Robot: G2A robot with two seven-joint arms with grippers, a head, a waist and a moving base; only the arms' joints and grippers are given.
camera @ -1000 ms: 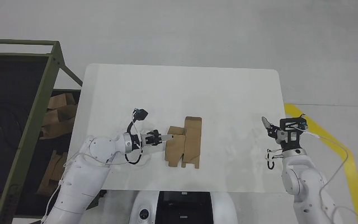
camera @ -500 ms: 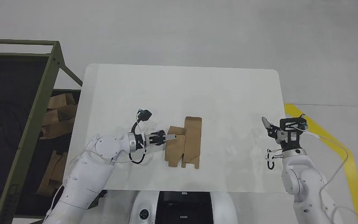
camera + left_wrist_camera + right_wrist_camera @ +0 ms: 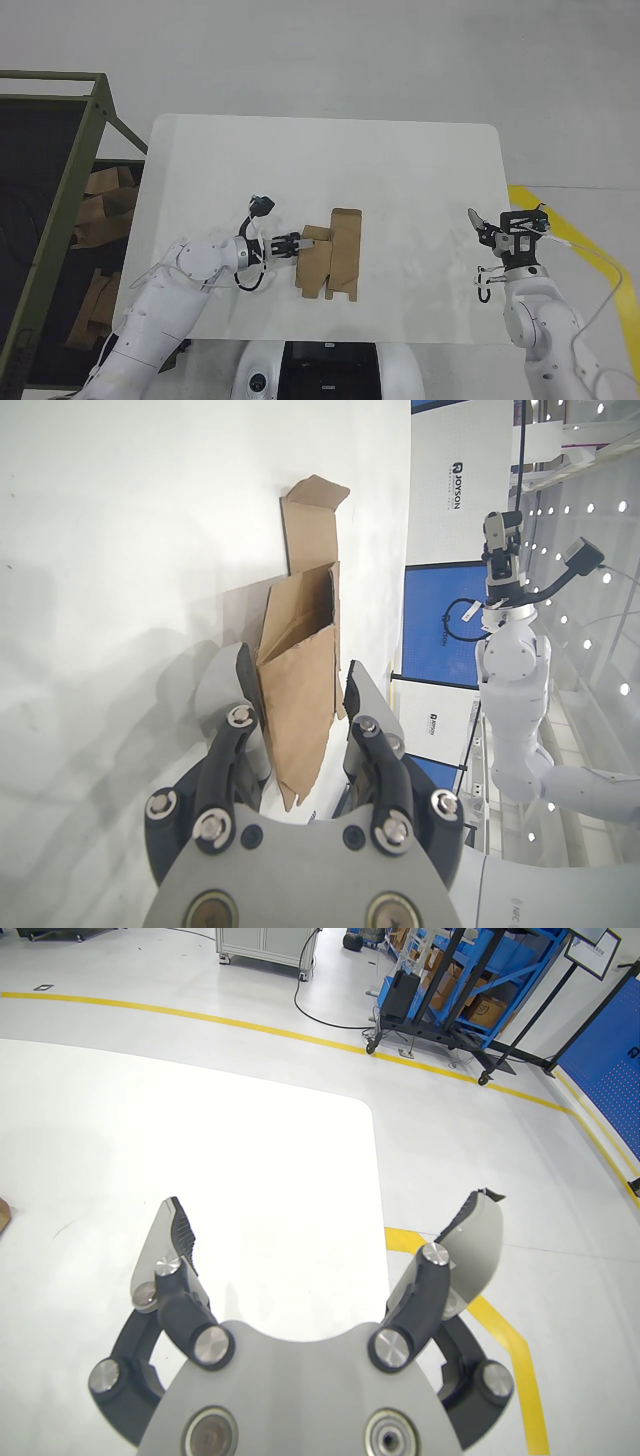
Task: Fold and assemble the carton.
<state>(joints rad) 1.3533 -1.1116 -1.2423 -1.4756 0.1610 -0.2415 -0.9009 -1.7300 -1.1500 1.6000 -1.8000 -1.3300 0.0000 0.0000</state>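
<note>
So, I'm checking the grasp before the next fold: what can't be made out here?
- Whether the left gripper touches the carton: left wrist view, the flap fills the gap between its jaws; too small in the top view.
- Carton's underside: top view, its own panels cover it.
- Rest of the carton: right wrist view, cut off by the edge.

— What carries the work here?
— You have one white table (image 3: 400,160) with rounded corners.
— And what lies on it?
— You will see a brown carton (image 3: 330,255), about midway across and toward the robot's edge. One long panel lies flat on the surface, and the part beside it stands partly opened.
</note>
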